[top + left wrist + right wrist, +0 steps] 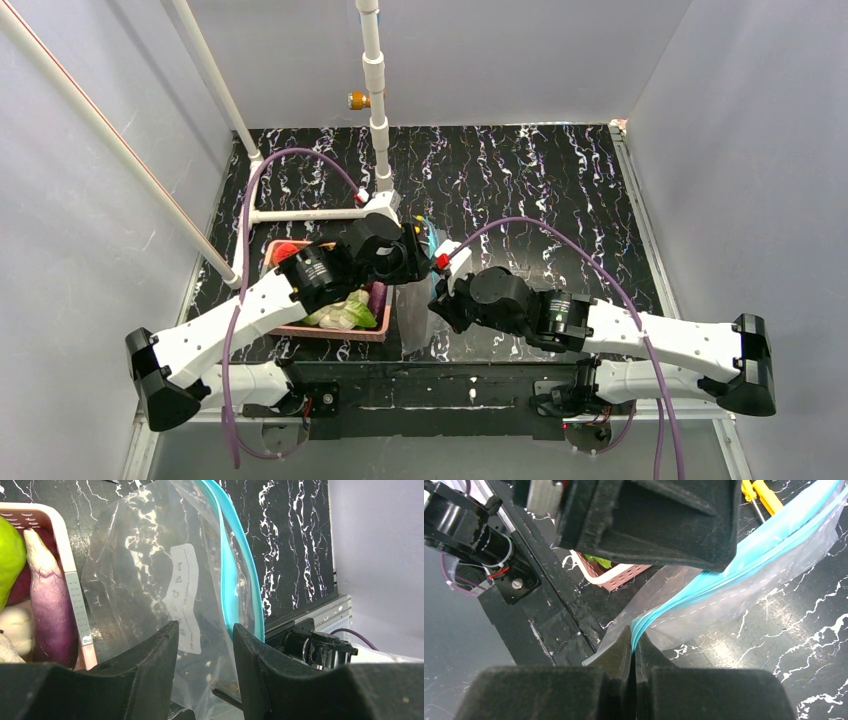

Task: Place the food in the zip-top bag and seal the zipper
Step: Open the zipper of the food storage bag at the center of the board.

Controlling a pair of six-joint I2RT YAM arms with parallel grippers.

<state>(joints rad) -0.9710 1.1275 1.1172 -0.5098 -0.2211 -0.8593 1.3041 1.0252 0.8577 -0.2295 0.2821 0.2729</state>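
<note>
- Right gripper (634, 647): jaws pressed together, clamped on one end of the zipper (729, 562), with the strip pinched between the fingertips.
- Left gripper (205, 630): fingers (150, 660) apart, one on each side of the clear film. The film passes through the gap, and it cannot be told whether either pad touches it.
- Zipper: teal-blue strip along one edge, running from the right gripper's pinch up past the left gripper. In the left wrist view it curves along the right side of the film.
- Zip-top bag (145, 565): clear, held up off the table (804, 645) between the two grippers. It is at the middle of the near edge and just right of the pink basket (64, 540).
- Pink basket: stands at the near-left part of the table and holds the food.
- Green pear (9, 550): in the basket, against the dark red-purple oblong piece (50, 610).
- White-and-green leafy head (352, 314): in the basket, toward its near side.
- Yellow-handled screwdrivers (769, 495): lying on the table beyond the bag, seen from the right wrist.
</note>
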